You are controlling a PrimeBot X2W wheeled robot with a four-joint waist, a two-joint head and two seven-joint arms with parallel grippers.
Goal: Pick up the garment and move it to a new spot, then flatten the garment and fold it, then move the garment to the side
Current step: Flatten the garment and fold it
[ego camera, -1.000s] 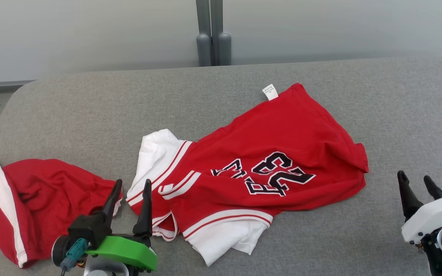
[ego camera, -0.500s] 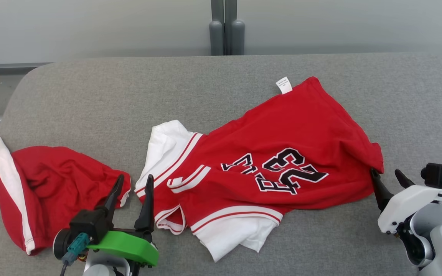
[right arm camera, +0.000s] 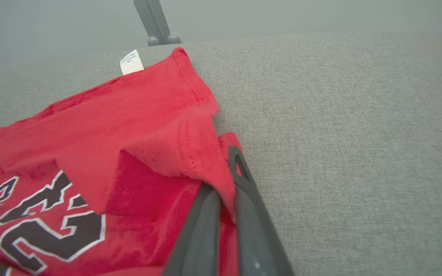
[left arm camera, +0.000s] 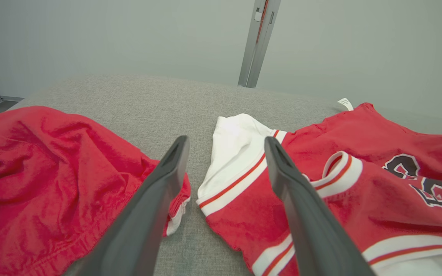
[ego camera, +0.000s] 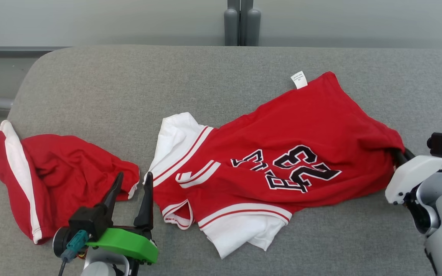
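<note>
right gripper (ego camera: 402,155) is pinching a hem corner of the red 23 jersey (ego camera: 282,145) lying crumpled mid grey cushion (ego camera: 129,84), probably prepping the lift; left gripper (ego camera: 134,175) is idling spread at cushion front

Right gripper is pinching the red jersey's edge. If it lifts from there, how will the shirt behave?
Likely floppy: the jersey lies rumpled, folding over where the right gripper is shut on its edge. Lifted from that one corner, it would probably hang and drag across the grey cushion. It looks thin, so probably light.
</note>
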